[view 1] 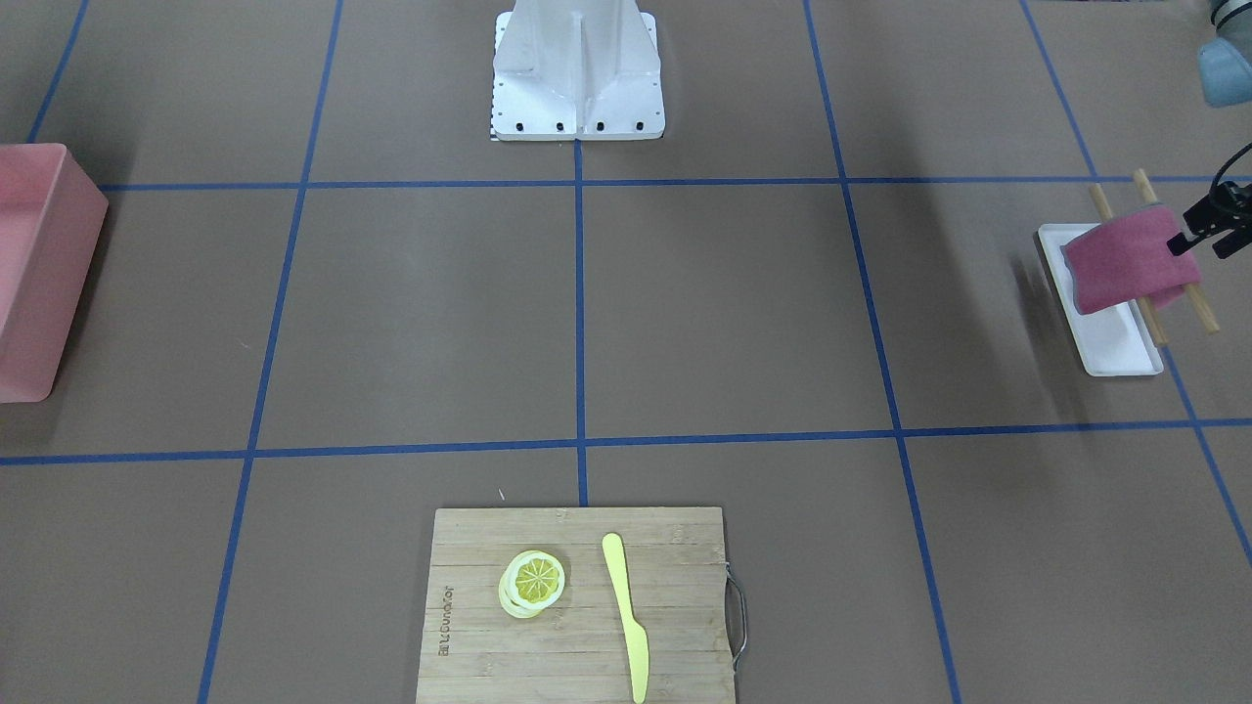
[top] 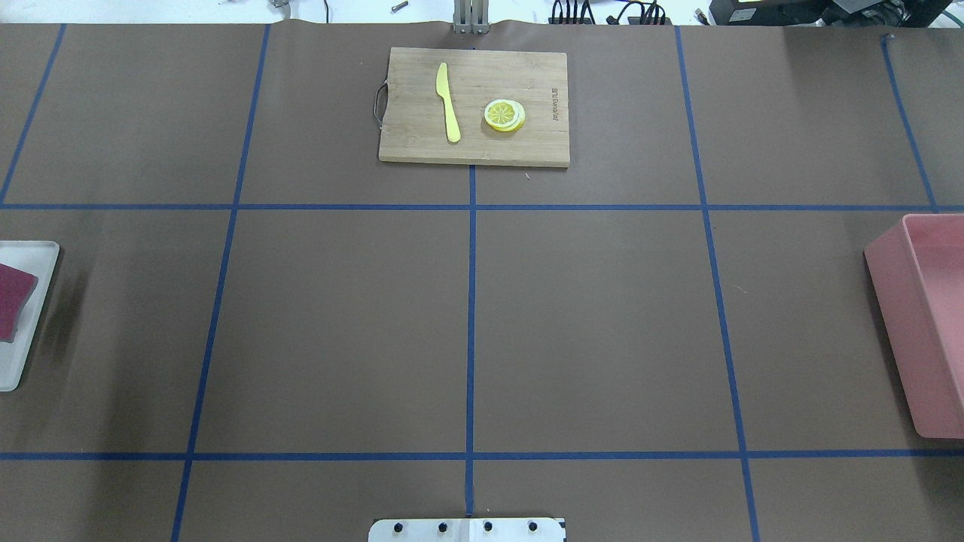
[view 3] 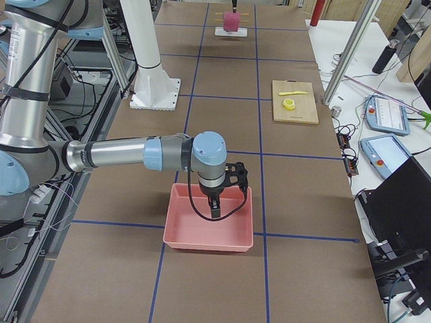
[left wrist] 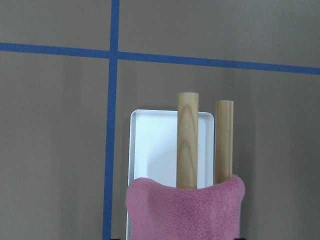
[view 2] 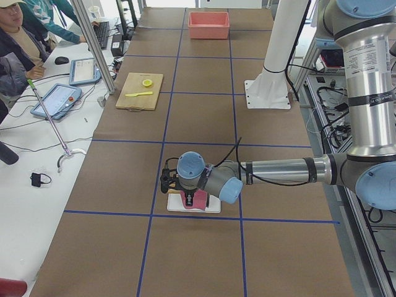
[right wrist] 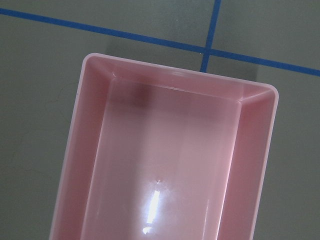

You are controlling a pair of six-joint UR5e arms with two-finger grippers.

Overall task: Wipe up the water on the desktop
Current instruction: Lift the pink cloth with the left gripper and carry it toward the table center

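Note:
The desktop (view 1: 724,313) is a wide brown surface with a blue tape grid, and I make out no water on it. My left gripper (view 1: 1185,242) is at the desktop's end. It is open and closing on a pink cloth (view 1: 1125,259) wrapped around two wooden rods (left wrist: 187,140). The cloth is over a white tray (view 1: 1110,342). The left wrist view shows the cloth (left wrist: 185,210) over the tray (left wrist: 155,150). My right gripper (view 3: 214,205) hangs over the pink bin (view 3: 209,229). I cannot tell whether it is open or shut.
A bamboo cutting board (view 1: 577,606) with lemon slices (view 1: 533,582) and a yellow knife (view 1: 626,616) lies at the far middle edge. The pink bin (top: 926,331) is at the right end. The white robot base (view 1: 577,68) stands mid-table. People (view 2: 18,43) sit along the far side.

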